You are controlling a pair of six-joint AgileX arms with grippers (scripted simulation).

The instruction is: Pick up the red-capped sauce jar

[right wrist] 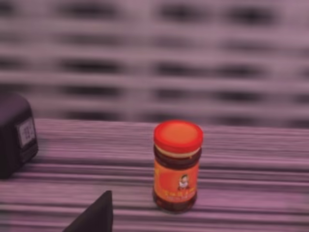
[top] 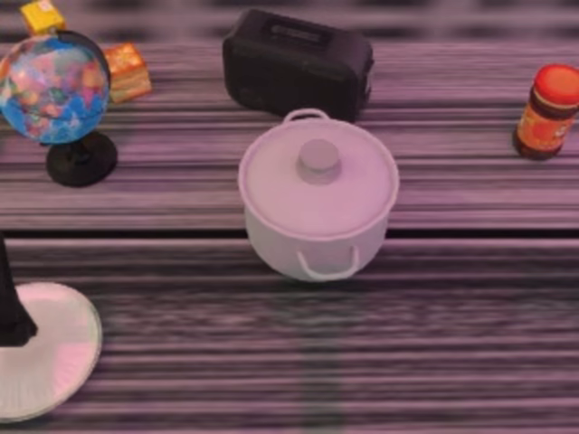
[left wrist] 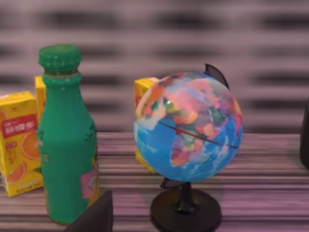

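The red-capped sauce jar [top: 545, 110] stands upright at the table's far right, with a wide red cap, dark contents and an orange label. The right wrist view shows the same jar [right wrist: 177, 166] a short way ahead of my right gripper [right wrist: 149, 228], apart from it. Only one dark fingertip [right wrist: 99, 215] shows there, off to one side, with bare table beside it and nothing held. My right arm is out of the top view. My left gripper [left wrist: 149, 228] is parked at the left, facing a globe, with one fingertip [left wrist: 99, 215] showing.
A white lidded pot [top: 318, 197] sits mid-table, with a black speaker [top: 297, 61] behind it. The globe [top: 56, 90] and orange cartons [top: 127, 72] stand at the back left. A green bottle [left wrist: 65, 140] is beside the globe. A white round plate is at the front left.
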